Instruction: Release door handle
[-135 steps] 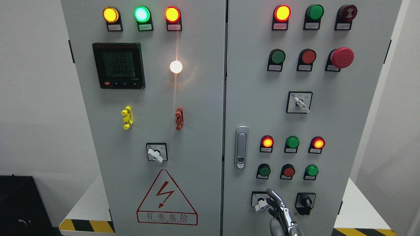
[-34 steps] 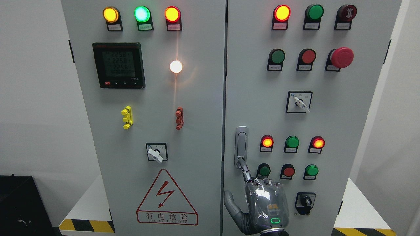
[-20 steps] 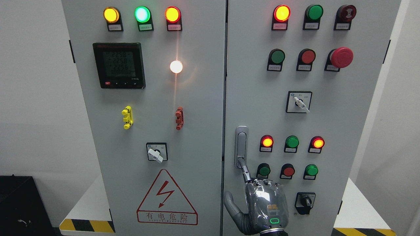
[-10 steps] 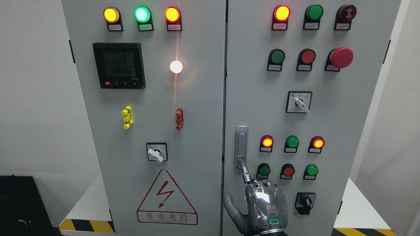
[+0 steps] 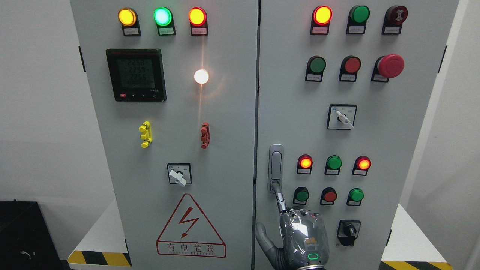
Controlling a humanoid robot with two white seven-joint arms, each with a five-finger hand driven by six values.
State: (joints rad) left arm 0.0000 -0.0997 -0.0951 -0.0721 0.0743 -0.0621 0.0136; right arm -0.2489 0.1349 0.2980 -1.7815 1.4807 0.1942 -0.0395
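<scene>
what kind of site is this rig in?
Probably an electrical control room or a training mock-up of one. A grey double-door control cabinet fills the view, with indicator lamps, a digital meter, a red emergency-stop button and a high-voltage warning triangle.

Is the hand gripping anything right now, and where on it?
Nothing is gripped. The right hand only has one extended fingertip at the bottom end of the door handle; no fingers wrap it.

Bare panel left of door handle [image 5: 276, 167]; buttons [image 5: 302, 195] right.
</scene>
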